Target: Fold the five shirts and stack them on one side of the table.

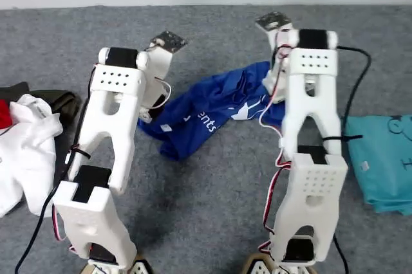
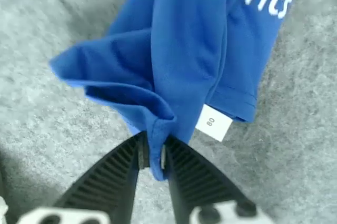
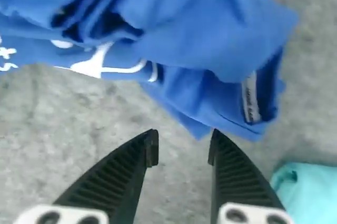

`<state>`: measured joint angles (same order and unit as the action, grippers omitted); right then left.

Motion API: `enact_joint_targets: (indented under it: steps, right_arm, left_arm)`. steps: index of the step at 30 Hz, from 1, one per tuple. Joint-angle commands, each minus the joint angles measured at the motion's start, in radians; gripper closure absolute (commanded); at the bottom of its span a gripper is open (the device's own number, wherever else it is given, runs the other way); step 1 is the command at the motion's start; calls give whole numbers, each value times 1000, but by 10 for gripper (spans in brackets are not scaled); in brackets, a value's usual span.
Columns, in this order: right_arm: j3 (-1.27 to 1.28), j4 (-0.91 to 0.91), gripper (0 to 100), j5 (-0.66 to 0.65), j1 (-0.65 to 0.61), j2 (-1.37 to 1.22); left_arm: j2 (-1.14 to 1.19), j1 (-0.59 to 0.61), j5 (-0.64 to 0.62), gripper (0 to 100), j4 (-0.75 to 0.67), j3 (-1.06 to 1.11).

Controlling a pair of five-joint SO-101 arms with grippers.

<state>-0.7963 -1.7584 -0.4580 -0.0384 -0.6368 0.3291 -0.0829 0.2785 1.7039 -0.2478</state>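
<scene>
- A crumpled blue shirt [image 1: 212,112] lies across the middle of the grey worktop [image 1: 206,216]. It stretches between the two arms, and its long axis runs side to side, slanting slightly away toward the right arm.
- The left pincer [image 2: 151,155] is clenched on a bunched fold at the shirt's left end, just beside a small white size tag [image 2: 213,122]. The cloth rises out of the jaws and fans away from them.
- The right pincer [image 3: 181,148] hangs released with its jaws spread, gripping nothing. The shirt's other end, with the collar label [image 3: 249,97] showing, lies just ahead of its tips, near but apart.
- The next move likely turns on that gap. The right arm is the nearer one to the free end, and it appears to need only a short advance along the shirt's axis to close on the hem, so both arms can spread the cloth flat for folding.
- A teal shirt [image 1: 383,158] lies flat at the right edge of the worktop. A white shirt [image 1: 26,148] is heaped at the left edge, touching a dark green one [image 1: 61,101].
- Judged from this layout, most of the folding remains to be done.
</scene>
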Motion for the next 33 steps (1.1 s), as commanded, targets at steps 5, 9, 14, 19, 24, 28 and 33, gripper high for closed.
enact_joint_targets:
  steps: [5,9,14,19,24,28,33]
  right_arm:
    - [-75,24,834,89,-51,18]
    - [-132,114,834,143,-51,7]
    - [-130,154,834,147,-128,5]
    - [-130,239,834,147,-186,-42]
    - [-137,305,833,147,-188,-163]
    - [-137,325,833,147,-193,-185]
    - [-132,387,837,146,-189,-188]
  left_arm:
    - [-58,-3,12,986,-8,4]
    - [-58,-3,12,986,-8,4]
    - [-58,-5,12,986,-9,4]
    - [-58,-5,12,986,-9,4]
    - [-58,-5,11,986,-9,5]
    - [-57,-11,11,986,-9,5]
    - [-57,-11,11,986,-9,5]
